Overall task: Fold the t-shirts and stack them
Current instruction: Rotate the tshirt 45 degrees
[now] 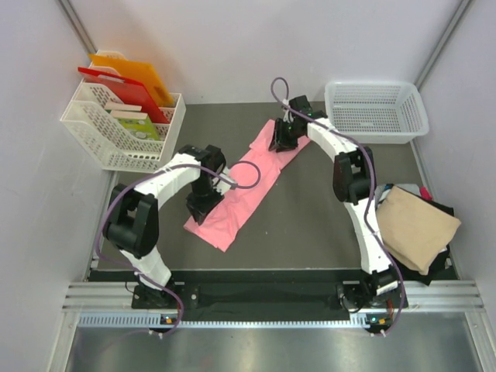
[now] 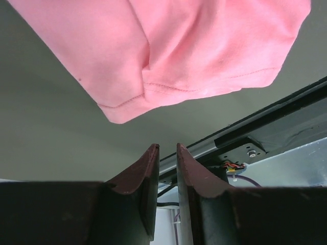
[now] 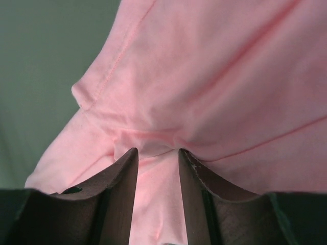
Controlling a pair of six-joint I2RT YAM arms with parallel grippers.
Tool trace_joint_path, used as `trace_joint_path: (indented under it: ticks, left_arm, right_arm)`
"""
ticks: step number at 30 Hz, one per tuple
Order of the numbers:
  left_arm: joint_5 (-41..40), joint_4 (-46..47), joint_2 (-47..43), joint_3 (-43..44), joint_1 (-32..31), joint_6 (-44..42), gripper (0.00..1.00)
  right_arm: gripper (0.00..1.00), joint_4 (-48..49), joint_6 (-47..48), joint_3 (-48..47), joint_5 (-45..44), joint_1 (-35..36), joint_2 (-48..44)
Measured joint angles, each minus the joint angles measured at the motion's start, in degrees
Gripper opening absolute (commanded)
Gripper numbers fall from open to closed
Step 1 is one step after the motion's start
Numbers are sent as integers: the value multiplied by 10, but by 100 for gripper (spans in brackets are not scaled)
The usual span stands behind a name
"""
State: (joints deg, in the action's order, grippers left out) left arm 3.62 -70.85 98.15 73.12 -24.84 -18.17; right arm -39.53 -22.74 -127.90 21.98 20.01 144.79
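Observation:
The salmon-pink t-shirt (image 1: 232, 213) lies on the dark table as a long folded strip, running diagonally from near left to far right. My left gripper (image 1: 200, 209) hovers at its near-left end. In the left wrist view the fingers (image 2: 167, 148) stand a narrow slit apart with nothing between them, and the shirt's hem (image 2: 204, 46) lies just ahead. My right gripper (image 1: 280, 139) is at the far end. Its fingers (image 3: 158, 151) press into the pink cloth (image 3: 230, 66), which is puckered and bunched between them. A tan-beige folded t-shirt (image 1: 415, 225) rests on dark cloth (image 1: 432, 267) at the right.
An empty white mesh basket (image 1: 376, 112) stands at the back right. A white rack (image 1: 116, 143) holding red and orange folders stands at the back left. A metal rail (image 1: 256, 298) runs along the near edge and shows in the left wrist view (image 2: 265, 132).

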Motion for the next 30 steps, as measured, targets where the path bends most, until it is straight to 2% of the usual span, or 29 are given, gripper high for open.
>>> trace_joint_path:
  ticks: [6,13,18,23,30]
  left_arm:
    - [18,11,54,41,0,1,25]
    - [42,42,164,117,-1,4,24]
    - [42,73,210,131,-3,7,22]
    - [35,83,204,119,-3,9,22]
    - [10,140,125,8,-5,-3,22]
  right_arm:
    - [39,3,11,-61,-19,-35,31]
    - [38,17,23,-75,-26,-58,41]
    - [36,22,30,-77,-23,-59,45]
    - [35,23,32,-80,-22,-59,48]
    - [33,22,32,-83,-21,-59,49]
